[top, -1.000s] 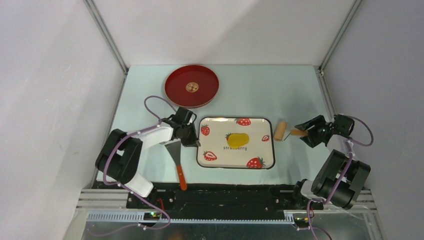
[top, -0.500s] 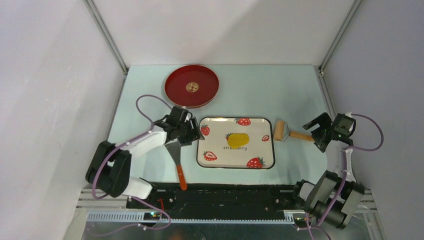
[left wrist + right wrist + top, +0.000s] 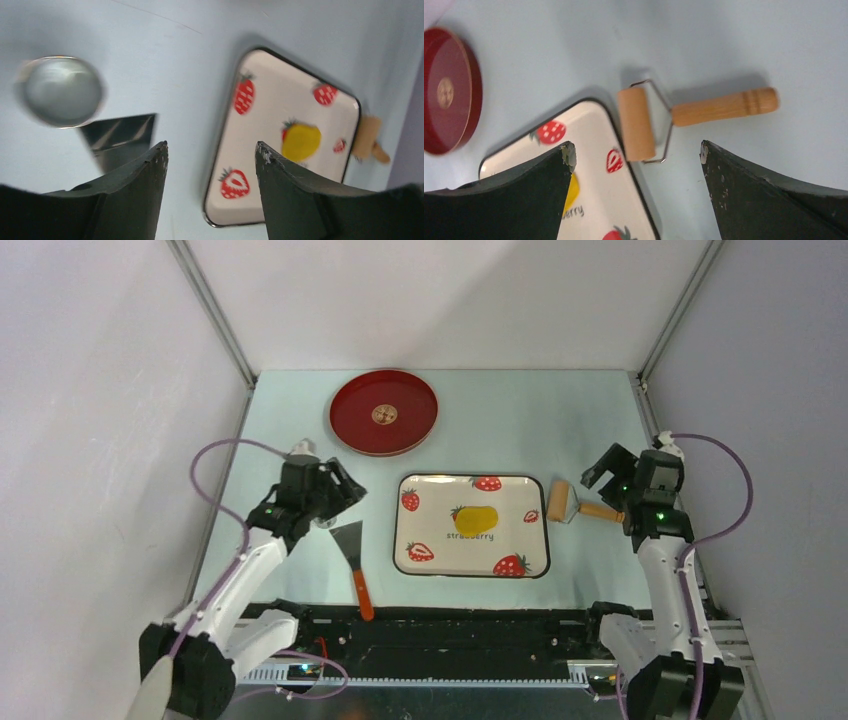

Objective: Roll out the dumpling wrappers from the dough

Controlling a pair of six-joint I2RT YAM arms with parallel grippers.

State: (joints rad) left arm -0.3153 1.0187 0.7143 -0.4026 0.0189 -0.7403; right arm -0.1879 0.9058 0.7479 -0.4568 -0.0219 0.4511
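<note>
The dough (image 3: 476, 520) is a flattened yellow oval patch in the middle of the strawberry tray (image 3: 430, 558). It also shows in the left wrist view as the dough (image 3: 300, 141), and the dough (image 3: 570, 192) is half hidden behind a finger in the right wrist view. No dumpling wrappers are in view. The wooden roller (image 3: 572, 504) lies on the table just right of the tray, free. My right gripper (image 3: 602, 470) hovers above it, open and empty; the roller (image 3: 636, 122) lies beyond its fingertips. My left gripper (image 3: 338, 496) hangs open and empty left of the tray.
A red plate (image 3: 383, 412) sits at the back left. A scraper (image 3: 352, 562) with an orange handle lies left of the tray, near the front edge. A round metal cutter (image 3: 61, 90) lies beside the scraper blade (image 3: 117, 137). Walls close in on both sides.
My right gripper let go of the roller's handle and lifted back; the roller now lies beside the tray. My left gripper opened and drew away leftward from the tray's edge.
</note>
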